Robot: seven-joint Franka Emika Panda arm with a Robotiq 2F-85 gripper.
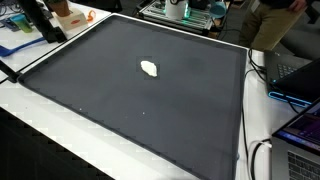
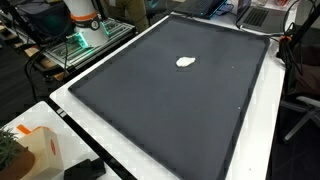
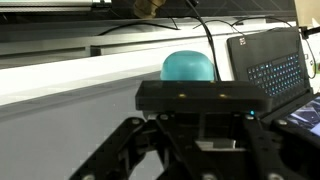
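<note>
Gripper (image 3: 200, 160) seems clenched on something, its tips below the wrist view's edge; the white lump (image 1: 150, 68) sits alone mid black mat (image 1: 80, 100). A careless swing could clip the nearby laptop (image 3: 268, 65).

The end effector (image 3: 200, 160) is matte black: a boxy housing with small screws and slanting linkage bars.

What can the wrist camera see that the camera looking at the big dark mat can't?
Only the wrist view shows the robot's fingers up close. Only the exterior view shows the dark mat with a small white lump lying on it. Both show a laptop and a white table.
</note>
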